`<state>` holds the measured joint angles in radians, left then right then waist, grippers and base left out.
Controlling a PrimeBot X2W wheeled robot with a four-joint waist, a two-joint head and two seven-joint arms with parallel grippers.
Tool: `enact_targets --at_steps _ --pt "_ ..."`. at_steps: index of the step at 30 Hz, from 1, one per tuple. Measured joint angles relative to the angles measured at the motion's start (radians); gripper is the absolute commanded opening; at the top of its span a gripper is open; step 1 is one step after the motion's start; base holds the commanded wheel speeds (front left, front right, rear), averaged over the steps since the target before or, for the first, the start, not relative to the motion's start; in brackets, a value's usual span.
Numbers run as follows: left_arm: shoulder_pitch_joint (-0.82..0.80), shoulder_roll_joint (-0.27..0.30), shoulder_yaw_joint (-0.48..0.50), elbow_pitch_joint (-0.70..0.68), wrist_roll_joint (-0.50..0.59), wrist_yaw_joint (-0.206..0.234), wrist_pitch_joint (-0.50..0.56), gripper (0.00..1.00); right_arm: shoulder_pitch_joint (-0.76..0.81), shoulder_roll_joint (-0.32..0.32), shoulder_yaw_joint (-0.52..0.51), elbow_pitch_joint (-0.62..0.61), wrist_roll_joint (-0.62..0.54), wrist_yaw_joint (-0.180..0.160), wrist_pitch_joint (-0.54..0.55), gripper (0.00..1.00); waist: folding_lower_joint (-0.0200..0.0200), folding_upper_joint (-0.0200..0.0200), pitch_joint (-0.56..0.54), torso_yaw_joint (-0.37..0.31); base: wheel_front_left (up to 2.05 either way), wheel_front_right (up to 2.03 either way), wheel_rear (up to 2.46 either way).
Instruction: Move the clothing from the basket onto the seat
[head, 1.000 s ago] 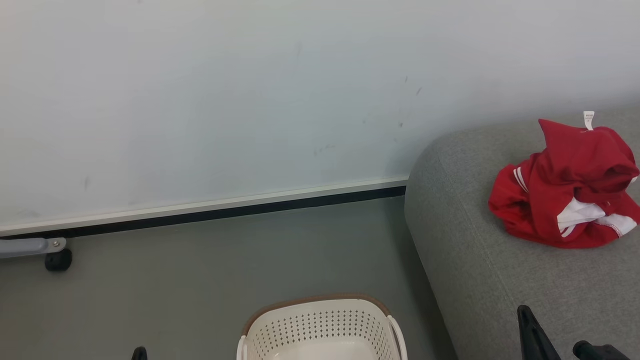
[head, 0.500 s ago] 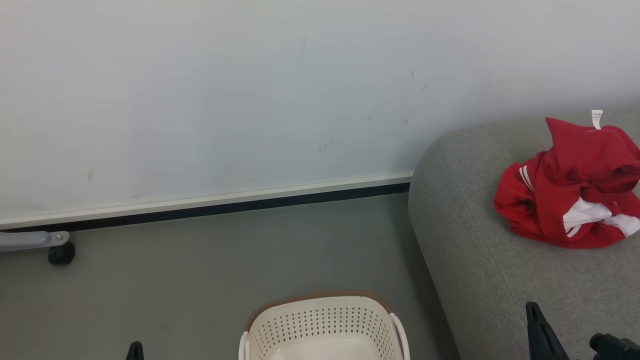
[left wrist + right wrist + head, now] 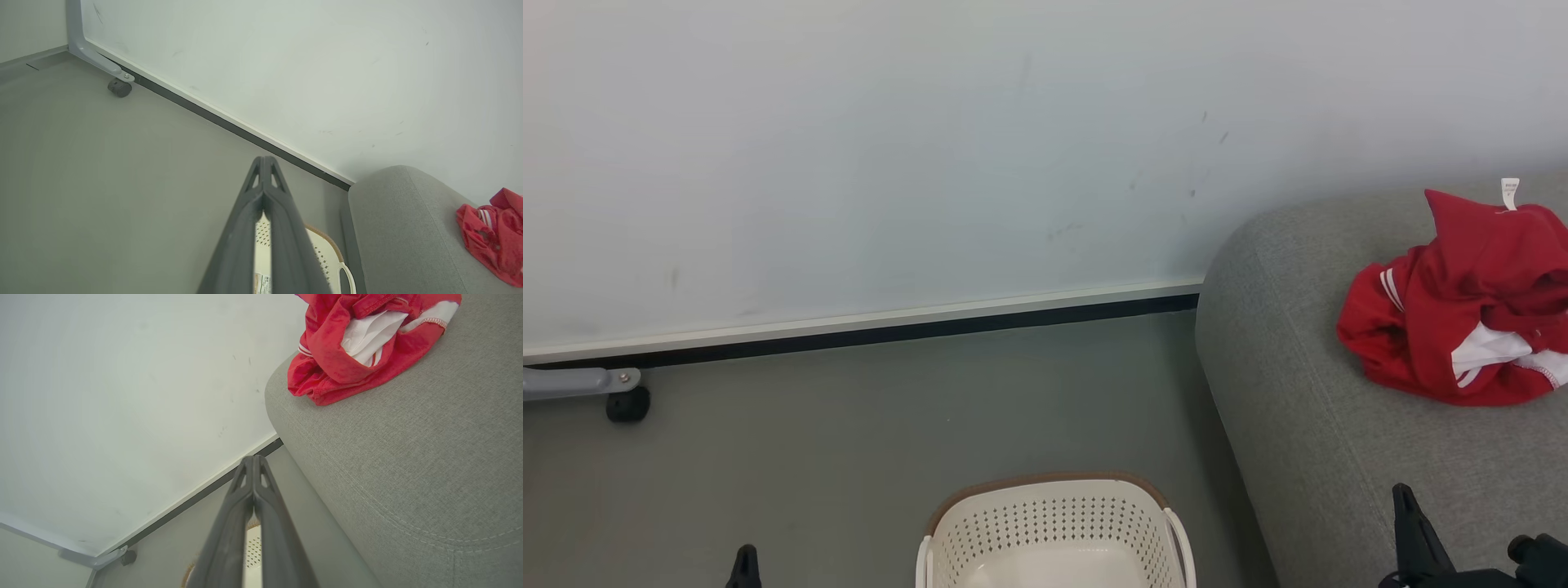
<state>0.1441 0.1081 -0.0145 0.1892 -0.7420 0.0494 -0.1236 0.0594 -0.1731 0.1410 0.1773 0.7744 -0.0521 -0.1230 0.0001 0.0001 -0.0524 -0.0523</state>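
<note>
Head view: bright red, white-trimmed sports clothing [image 3: 1462, 318] lies heaped on the grey woven-fabric sofa [image 3: 1298, 425]; the cream perforated plastic basket [image 3: 1054, 518] looks empty, so the task doesn't seem done. Left wrist view: left gripper [image 3: 264, 163] closed tight, holding nothing. Right wrist view: right gripper [image 3: 253, 461] likewise

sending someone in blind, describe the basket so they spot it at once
Find the big grey sofa by the pale wall. On the floor beside its rounded end stands the basket. It alone is cream-white, perforated plastic with a brown rim; the red clothing lies on the sofa.
</note>
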Motion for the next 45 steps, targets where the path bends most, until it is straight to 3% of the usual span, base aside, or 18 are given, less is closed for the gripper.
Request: enact_targets --at_steps 45 --pt "-0.128 -0.038 0.064 0.063 -0.510 -0.104 0.145 0.00 -0.089 0.079 -0.165 0.072 0.495 0.103 0.141 0.00 0.0000 0.0000 0.033 0.031 0.00 0.00 0.00"
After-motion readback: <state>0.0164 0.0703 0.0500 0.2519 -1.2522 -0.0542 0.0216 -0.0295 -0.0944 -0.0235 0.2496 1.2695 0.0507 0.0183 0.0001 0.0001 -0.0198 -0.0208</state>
